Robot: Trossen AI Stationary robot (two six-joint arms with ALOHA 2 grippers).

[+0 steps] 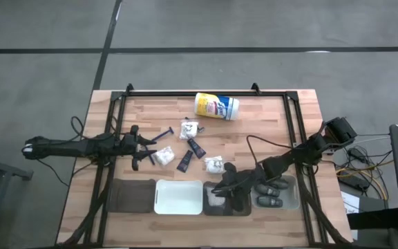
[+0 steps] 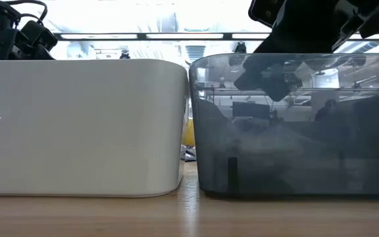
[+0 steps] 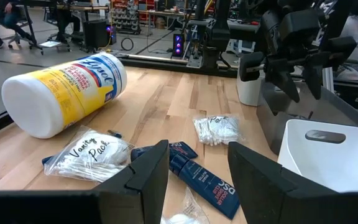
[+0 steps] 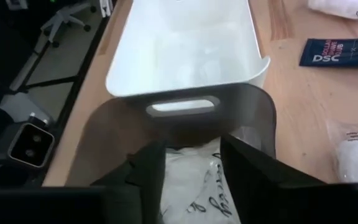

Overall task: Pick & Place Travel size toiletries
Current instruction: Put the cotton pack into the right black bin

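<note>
table (image 1: 268, 121): pale wood, planked, smooth
white bin (image 4: 185, 46): matt plastic
grey bin (image 2: 295, 125): translucent smoky plastic, glossy
packets (image 3: 89, 152): clear crinkly film
canister (image 3: 67, 90): glossy plastic

A yellow-and-white Lysol wipes canister (image 1: 217, 106) lies on its side near the far edge of a wooden table (image 1: 268, 124). Along the near edge sit a white bin (image 1: 178, 197) and a smoky translucent bin (image 2: 295, 125), side by side.
</note>
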